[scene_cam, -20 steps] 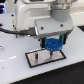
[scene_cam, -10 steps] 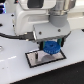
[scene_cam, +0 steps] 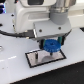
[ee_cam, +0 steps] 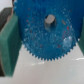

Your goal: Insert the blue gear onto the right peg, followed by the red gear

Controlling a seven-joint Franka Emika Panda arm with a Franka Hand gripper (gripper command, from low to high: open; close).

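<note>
Gripper: in my wrist view the fingers (ee_cam: 9,44) are pressed against opposite edges of the blue gear (ee_cam: 44,30), so the gripper (scene_cam: 51,44) is pinching it by the rim.
Blue gear: it fills my wrist view, teeth clear along its lower edge, and a small grey nub shows at its centre; I can't tell whether that is the hub or a peg tip coming through.
Plate: from the exterior view the gear hangs low over the grey plate (scene_cam: 35,58) with the black border, toward the exterior view's right end of it.
Pegs: I can pick out both pins here; the left one stands clear on the plate, the right one is partly hidden under the gear.
Red gear: not in sight in either picture.
Step in hand: I judge this as seating the blue gear on the right peg.
Next move: it calls for a straight, gentle descent with bore over pin, then spreading the fingers only once the gear sits flat.
</note>
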